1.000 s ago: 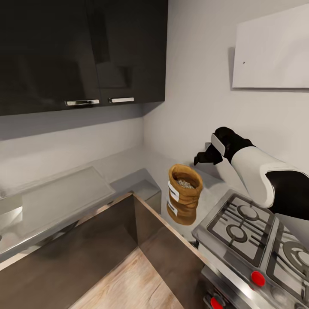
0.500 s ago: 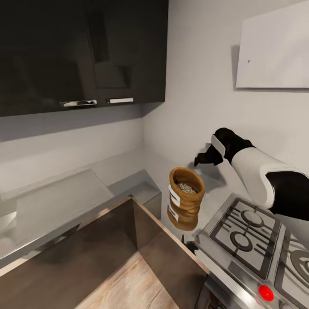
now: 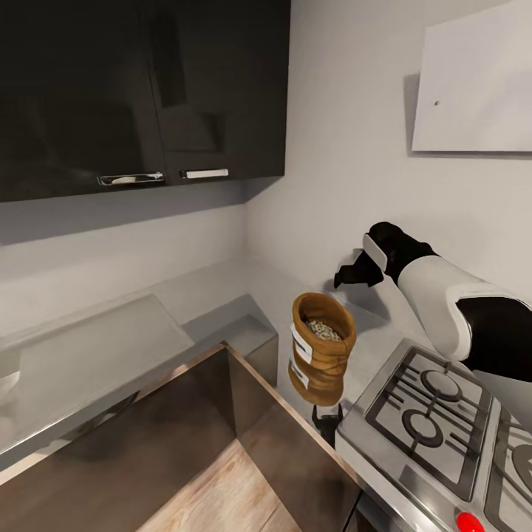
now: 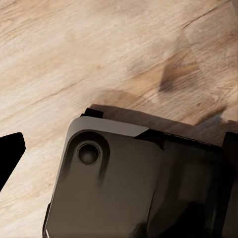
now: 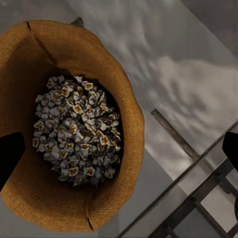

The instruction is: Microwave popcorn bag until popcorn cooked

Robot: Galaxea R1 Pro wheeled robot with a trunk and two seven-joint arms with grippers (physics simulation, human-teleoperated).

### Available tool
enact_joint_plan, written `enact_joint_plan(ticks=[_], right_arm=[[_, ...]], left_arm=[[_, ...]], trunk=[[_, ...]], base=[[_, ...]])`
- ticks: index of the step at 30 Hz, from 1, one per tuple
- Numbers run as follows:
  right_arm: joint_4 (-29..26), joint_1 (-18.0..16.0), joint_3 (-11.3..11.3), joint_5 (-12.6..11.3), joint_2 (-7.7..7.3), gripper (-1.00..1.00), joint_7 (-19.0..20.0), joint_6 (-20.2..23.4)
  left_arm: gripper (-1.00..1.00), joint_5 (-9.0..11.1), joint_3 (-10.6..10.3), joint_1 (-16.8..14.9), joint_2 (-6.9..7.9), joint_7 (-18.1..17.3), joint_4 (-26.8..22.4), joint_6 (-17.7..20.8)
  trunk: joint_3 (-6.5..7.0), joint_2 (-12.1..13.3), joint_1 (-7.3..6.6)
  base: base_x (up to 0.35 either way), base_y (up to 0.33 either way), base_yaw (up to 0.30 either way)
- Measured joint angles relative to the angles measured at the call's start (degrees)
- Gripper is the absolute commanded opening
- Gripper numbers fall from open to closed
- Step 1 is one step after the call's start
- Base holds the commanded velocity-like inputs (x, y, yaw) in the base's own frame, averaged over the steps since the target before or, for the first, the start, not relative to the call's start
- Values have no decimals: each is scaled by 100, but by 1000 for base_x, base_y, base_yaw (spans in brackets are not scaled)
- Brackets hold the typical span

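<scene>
A robot in a simulated kitchen reaches toward a popcorn bag [image 3: 321, 347] standing upright on the grey tabletop [image 3: 244, 295], just beside the near corner of the gas hob [image 3: 436, 403]. Over the past second the whole head view has slid: the hob has shifted toward the lower right and its red knob [image 3: 467, 522] now sits at the frame's bottom edge, while the white panel [image 3: 476, 92] on the wall has drifted right. That is the camera turning, not the objects moving. The bag keeps its spot by the hob, though it now reads slightly tilted, its open mouth leaning toward the hob.

The right end effector [image 3: 353, 270], black-tipped on a white forearm, stays above and behind the bag, well apart from it, much as it was a second ago. Its fingers [image 5: 11, 151] show at opposite edges of the right wrist view, set wide apart, with the bag's open mouth and pale kernels [image 5: 74, 131] directly between them. This suggests the arm is lined up over the bag but has not yet descended to grasp.

The left wrist view looks down on the wood floor [image 4: 99, 49] and part of the robot's dark base [image 4: 134, 183]; two dark fingertips show at opposite edges, so that end effector is wide apart.
</scene>
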Motion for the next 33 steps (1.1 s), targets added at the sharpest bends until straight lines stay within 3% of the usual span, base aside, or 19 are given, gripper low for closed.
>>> enact_joint_plan(ticks=[11, 18, 28, 33], right_arm=[[12, 21, 118, 0, -5, 100, -4, 0], [9, 269, 125, 2, 25, 100, -227, -1], [14, 337, 116, -4, 26, 100, -311, -1], [21, 573, 115, -3, 36, 100, -313, -1]], left_arm=[[100, 4, 0, 0, -6, 0, -1, 0], [100, 4, 1, 0, -6, 3, -3, 0], [100, 10, 1, 0, -6, 2, 2, 0], [100, 10, 1, 0, -9, 2, -3, 0]], trunk=[[0, 0, 0], [0, 0, 0], [0, 0, 0], [-1, 1, 0]], base=[[0, 0, 0], [0, 0, 0], [0, 0, 0], [0, 0, 0]])
